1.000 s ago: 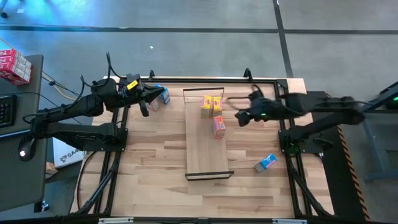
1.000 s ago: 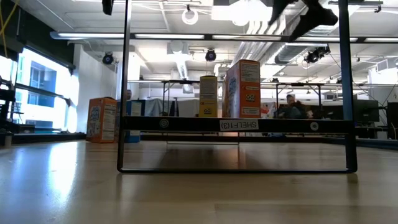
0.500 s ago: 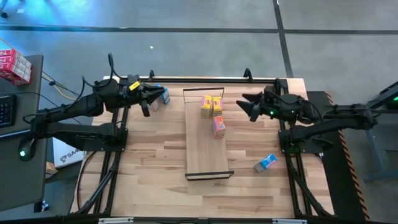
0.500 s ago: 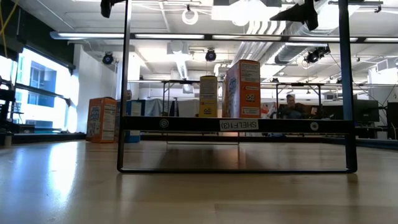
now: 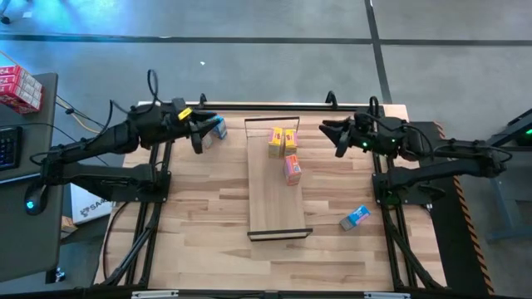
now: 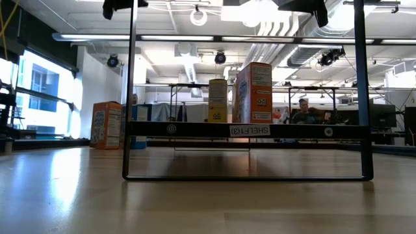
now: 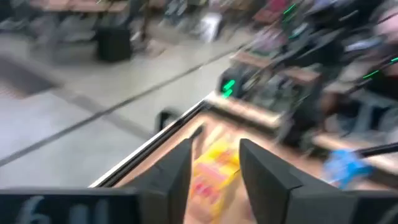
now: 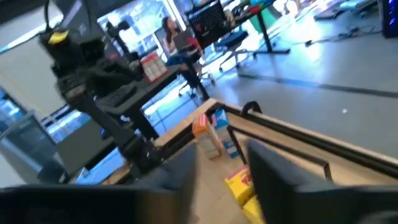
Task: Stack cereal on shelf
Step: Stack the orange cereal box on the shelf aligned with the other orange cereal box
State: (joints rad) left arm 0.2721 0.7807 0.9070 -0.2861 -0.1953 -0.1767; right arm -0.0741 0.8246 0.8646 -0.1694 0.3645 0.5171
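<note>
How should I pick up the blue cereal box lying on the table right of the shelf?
Best guess: come straight down on the blue box and pinch its two long sides, pincer turned to its slant. It lies flat and alone on the table.

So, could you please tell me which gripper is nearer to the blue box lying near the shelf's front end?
Right. The right gripper hovers beyond the blue box, on its side of the shelf; the left gripper is across the shelf.

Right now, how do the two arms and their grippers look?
Both arms are dark and slender, with black cables looping along them. The left gripper carries a yellow mark behind its fingers; the right gripper has a small green light behind it. The fingers are dark, flat and angular.
</note>
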